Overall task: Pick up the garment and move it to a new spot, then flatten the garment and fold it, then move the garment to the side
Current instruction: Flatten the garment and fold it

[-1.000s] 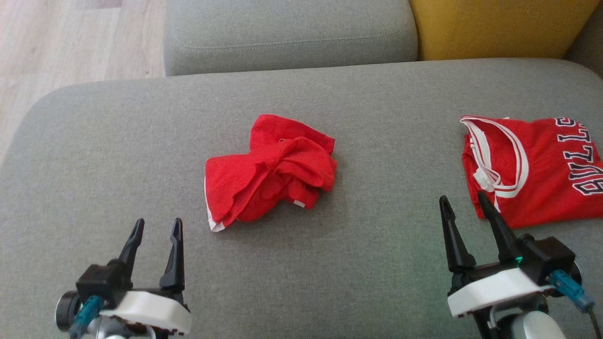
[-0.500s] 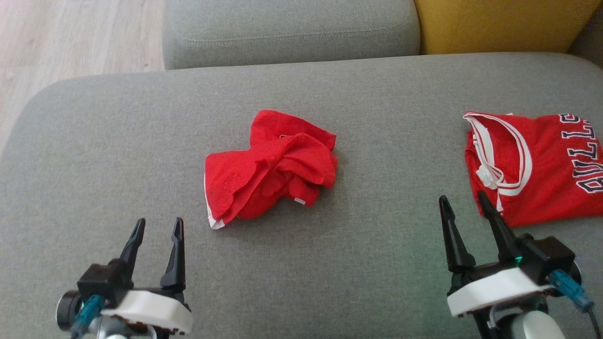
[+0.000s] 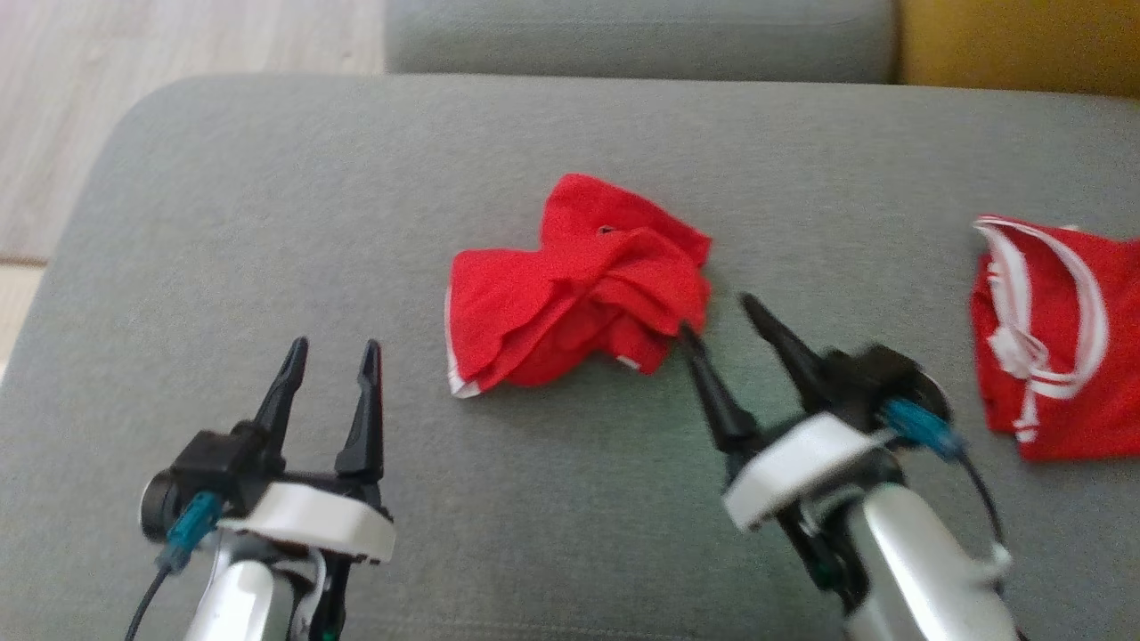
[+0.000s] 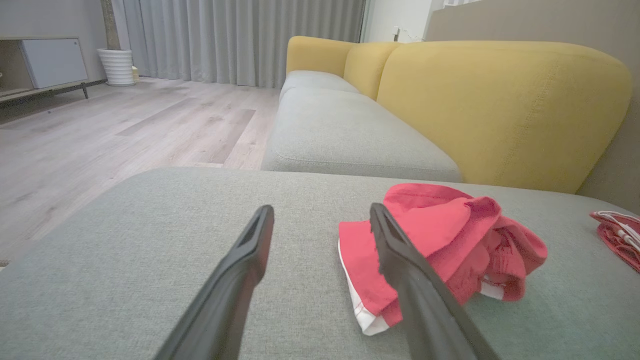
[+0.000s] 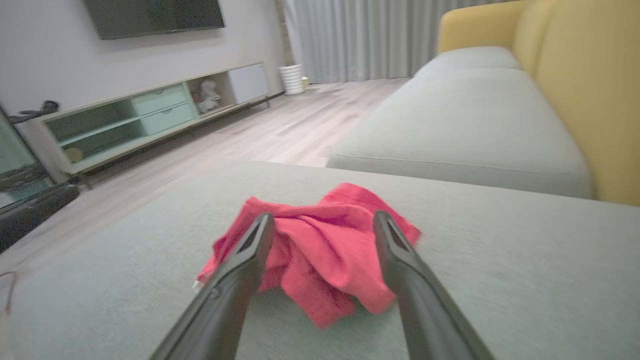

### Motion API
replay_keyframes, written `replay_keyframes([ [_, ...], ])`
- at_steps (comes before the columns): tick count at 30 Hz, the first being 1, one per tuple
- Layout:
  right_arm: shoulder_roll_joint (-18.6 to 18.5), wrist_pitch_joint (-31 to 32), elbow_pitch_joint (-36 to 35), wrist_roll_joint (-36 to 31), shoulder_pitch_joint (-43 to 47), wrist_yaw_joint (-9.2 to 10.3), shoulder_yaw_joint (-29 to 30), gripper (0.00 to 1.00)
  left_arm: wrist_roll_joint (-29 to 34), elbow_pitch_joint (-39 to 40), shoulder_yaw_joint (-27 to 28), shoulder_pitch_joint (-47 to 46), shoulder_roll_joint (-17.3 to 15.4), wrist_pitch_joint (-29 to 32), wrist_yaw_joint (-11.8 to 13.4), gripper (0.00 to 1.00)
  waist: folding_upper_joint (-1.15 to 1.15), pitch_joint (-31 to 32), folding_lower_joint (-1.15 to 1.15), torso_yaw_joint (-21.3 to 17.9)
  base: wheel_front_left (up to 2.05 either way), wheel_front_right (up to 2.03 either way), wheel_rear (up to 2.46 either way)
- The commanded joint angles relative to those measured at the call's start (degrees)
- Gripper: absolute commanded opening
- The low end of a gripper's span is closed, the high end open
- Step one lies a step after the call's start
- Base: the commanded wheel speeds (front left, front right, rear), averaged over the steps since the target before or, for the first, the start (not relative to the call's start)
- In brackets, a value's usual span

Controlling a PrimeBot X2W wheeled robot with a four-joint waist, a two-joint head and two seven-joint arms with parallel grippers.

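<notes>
Crumpled red garment (image 3: 579, 285) lies at mid-cushion; both grippers are empty.
Right gripper (image 3: 715, 315) has its jaws spread, fingertips just beside the garment's right edge (contact cannot be confirmed; the view is blurred). Left gripper (image 3: 335, 344) also has its jaws apart and holds nothing, near the garment's lower left over the grey sofa cushion (image 3: 267, 223). A second red jersey (image 3: 1060, 356) lies well apart to the right.

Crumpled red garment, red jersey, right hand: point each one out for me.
Crumpled red garment (image 3: 579, 285): head view, middle of the bunched cloth.
Red jersey (image 3: 1055, 329): head view, red cloth inside the white trim.
Right hand (image 3: 714, 313): head view, midway between its fingertips.
</notes>
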State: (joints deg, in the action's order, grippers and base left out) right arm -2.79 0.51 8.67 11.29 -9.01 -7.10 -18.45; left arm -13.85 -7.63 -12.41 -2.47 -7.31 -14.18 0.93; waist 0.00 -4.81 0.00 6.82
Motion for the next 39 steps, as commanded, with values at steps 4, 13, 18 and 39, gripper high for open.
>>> replay_keyframes([
  [4,-0.1,0.4,3.5,1.6,-7.9,-0.39,-6.4,1.00,0.0,0.6,1.0,-4.9,0.3,-0.7,-0.9,1.00,0.00,-3.1,0.00,5.0,0.00,0.00,0.00],
  [13,-0.1,1.0,17.5,3.6,-19.2,-0.39,-11.4,1.00,0.9,0.6,1.3,-7.7,2.1,-0.8,-2.3,1.00,0.00,-5.8,0.00,9.6,0.00,0.00,0.00],
  [18,-0.1,0.2,20.3,5.1,-22.0,-0.39,-12.6,0.00,1.4,0.8,2.4,-7.4,2.7,-0.8,-2.7,1.00,0.00,-6.1,0.00,9.3,0.00,0.00,0.00],
  [39,-0.1,-2.3,4.8,8.5,-3.5,-0.39,15.0,0.00,3.9,1.8,5.5,-6.4,3.1,-0.8,-4.4,1.00,0.00,-5.9,0.00,1.4,0.00,0.00,0.00],
])
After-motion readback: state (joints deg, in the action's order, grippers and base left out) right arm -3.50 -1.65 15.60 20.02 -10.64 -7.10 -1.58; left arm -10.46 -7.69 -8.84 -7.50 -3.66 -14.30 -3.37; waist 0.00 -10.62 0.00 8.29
